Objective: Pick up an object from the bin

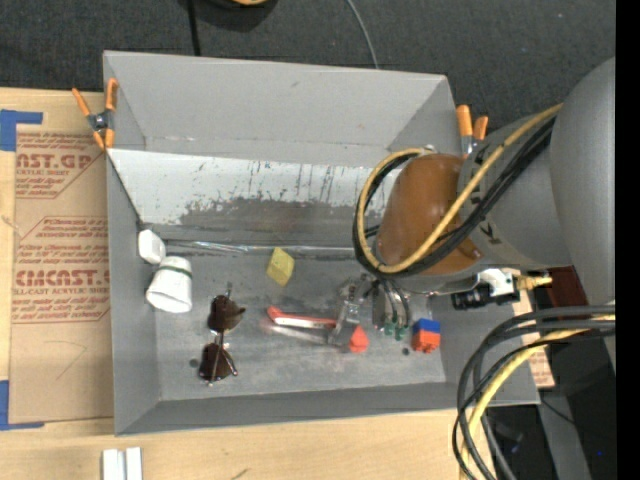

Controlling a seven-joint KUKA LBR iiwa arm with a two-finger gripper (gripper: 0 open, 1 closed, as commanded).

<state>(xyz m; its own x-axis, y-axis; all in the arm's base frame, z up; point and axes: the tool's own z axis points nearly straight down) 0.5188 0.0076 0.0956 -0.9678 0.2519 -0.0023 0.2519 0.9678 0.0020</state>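
Camera view: we find the gripper (pixel 368 318) low over the right part of the floor of the grey metal bin (pixel 280 98), below the arm's orange-brown wrist cover (pixel 425 213). Whether it stands spread or closed, we cannot tell; cables and the tool body mask it.

The nearest thing is a slim red rod-shaped item with an orange end (pixel 305 320). It lies on the floor just left of the gripper. Its long axis runs roughly left to right across the view, and the orange end sits close beside the tool. We judge that a grasp would need the jaws set across that axis, not along it.

A small blue-and-orange block (pixel 427 335) lies just right of the gripper, near the right wall.

The floor is flat, scuffed metal with sloped walls. Room to the left is adequate: a yellow foam cube (pixel 281 266), dark brown sunglasses (pixel 218 340) and a white plastic cup (pixel 170 286) all lie well apart from the tool.
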